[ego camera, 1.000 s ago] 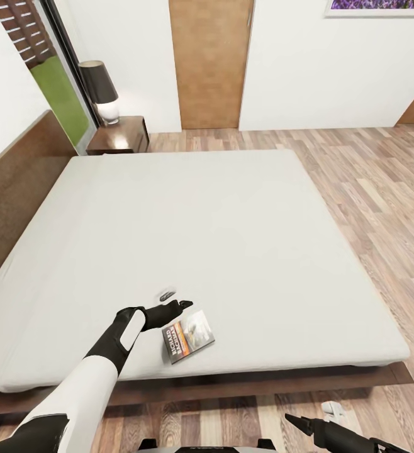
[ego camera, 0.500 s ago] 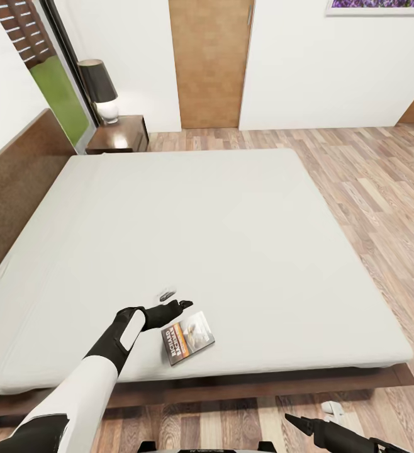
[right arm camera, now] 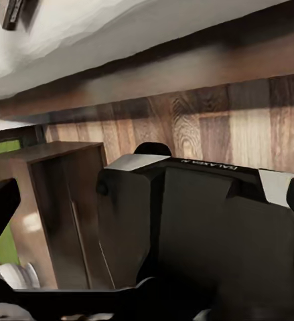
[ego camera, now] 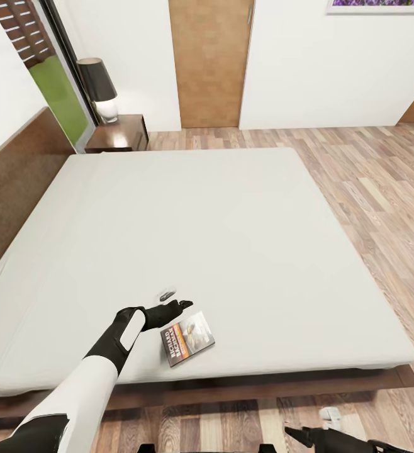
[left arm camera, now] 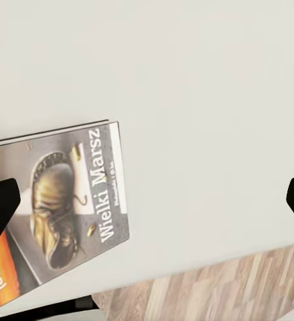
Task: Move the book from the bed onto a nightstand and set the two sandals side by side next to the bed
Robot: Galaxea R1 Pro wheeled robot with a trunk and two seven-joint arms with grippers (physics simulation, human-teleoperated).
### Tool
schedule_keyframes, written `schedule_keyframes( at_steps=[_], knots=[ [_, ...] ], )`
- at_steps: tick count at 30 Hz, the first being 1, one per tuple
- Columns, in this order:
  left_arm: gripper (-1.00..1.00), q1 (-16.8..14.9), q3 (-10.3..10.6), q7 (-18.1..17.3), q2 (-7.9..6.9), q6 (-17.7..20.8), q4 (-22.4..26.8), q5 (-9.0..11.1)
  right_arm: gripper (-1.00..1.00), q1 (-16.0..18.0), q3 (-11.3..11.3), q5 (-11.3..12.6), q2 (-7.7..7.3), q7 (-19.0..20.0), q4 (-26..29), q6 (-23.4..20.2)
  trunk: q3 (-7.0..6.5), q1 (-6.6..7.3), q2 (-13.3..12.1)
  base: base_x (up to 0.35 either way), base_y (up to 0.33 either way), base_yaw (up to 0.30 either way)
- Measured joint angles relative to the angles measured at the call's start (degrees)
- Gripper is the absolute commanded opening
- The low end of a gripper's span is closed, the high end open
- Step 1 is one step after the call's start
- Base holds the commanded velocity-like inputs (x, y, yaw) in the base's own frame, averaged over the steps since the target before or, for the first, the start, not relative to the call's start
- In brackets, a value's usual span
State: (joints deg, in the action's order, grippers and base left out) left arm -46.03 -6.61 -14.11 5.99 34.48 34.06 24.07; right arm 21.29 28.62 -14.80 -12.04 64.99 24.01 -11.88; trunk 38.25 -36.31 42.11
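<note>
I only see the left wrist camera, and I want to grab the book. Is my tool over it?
Observer: Not quite. From the head view, the left tool hangs open above the mattress, just past the book.
Operator: Where can the book go?
Observer: A nightstand stands at the far corner by the headboard, with a lamp on it.
Operator: And my other arm?
Observer: The right tool is low over the floor, near the bed frame.
</note>
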Motion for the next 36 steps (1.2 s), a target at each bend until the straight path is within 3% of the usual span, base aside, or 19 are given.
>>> schedule_keyframes(
  at_steps=[3, 5, 7, 12, 36],
  knots=[
    [1.00, 0.0, 0.0, 0.0, 0.00, 0.0, 0.0, 0.0, 1.00, 0.0, 0.0, -7.4, 0.07, 0.2, 0.0, 0.1, 0.54, -0.66, 1.2, 0.000, 0.000, 0.000],
    [1.00, 0.0, 0.0, 0.0, 0.00, 0.0, 0.0, 0.0, 1.00, 0.0, 0.0, -9.8, 0.10, 0.3, 0.0, 1.0, 0.90, -1.10, 2.0, 0.000, 0.000, 0.000],
    [1.00, 0.0, 0.0, 0.0, 0.00, 0.0, 0.0, 0.0, 1.00, 0.0, 0.0, -10.7, 0.11, 0.3, 0.0, 2.7, 1.26, -1.54, 2.8, 0.000, 0.000, 0.000],
    [1.00, 0.0, 0.0, 0.0, 0.00, 0.0, 0.0, 0.0, 1.00, 0.0, 0.1, -11.2, 0.12, 0.3, 0.1, 5.3, 2.16, -2.64, 4.8, 0.000, 0.000, 0.000],
    [1.00, 0.0, 0.0, 0.0, 0.00, 0.0, 0.0, 0.0, 1.00, 0.0, 0.1, -11.2, 0.20, 0.1, 0.1, 5.9, 6.47, -7.91, 14.5, 0.000, 0.000, 0.000]
  ],
)
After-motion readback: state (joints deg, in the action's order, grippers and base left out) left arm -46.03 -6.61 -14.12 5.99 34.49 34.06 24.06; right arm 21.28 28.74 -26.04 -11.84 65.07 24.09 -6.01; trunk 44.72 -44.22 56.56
